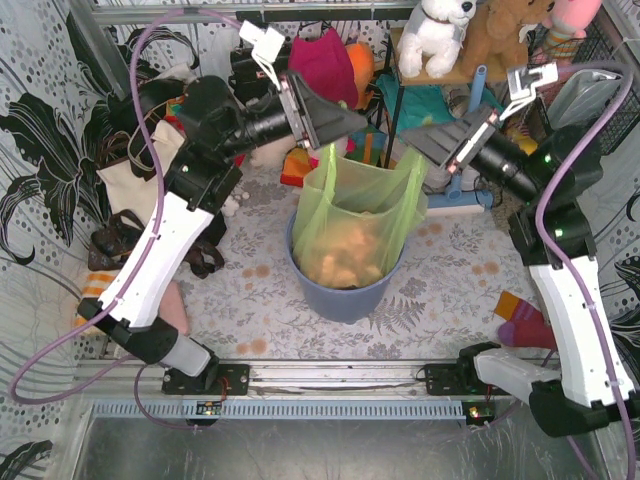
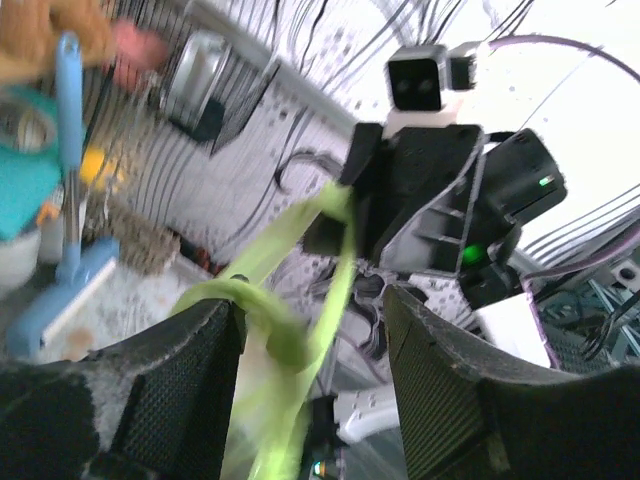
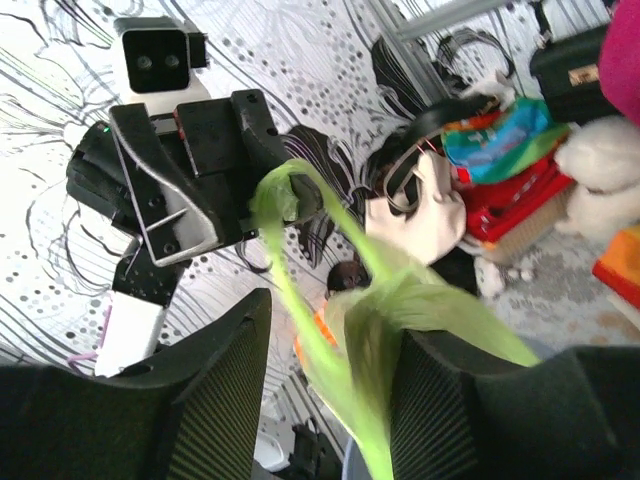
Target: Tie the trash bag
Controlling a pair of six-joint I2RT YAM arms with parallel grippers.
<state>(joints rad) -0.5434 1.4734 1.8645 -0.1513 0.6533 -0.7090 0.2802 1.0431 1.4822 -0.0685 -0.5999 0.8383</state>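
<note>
The lime-green trash bag (image 1: pixel 345 215) stands in the blue-grey bin (image 1: pixel 340 295), with tan crumpled paper showing through it. Its two handles rise at the far rim. My left gripper (image 1: pixel 345 125) has a finger through the left handle and my right gripper (image 1: pixel 420 145) has one through the right handle. In the left wrist view, my left gripper (image 2: pixel 312 300) is open and a strip of the bag (image 2: pixel 270 330) loops over its left finger. In the right wrist view, my right gripper (image 3: pixel 333 315) is open too, and the bag's strands (image 3: pixel 420 310) hang between its fingers, lying on the right one.
Plush toys (image 1: pixel 440 30) sit on a shelf at the back, next to a pink bag (image 1: pixel 325 65). A blue brush (image 1: pixel 465 200) lies right of the bin. Bags (image 1: pixel 130 190) pile up at the left. A striped sock (image 1: pixel 525 320) lies at the right.
</note>
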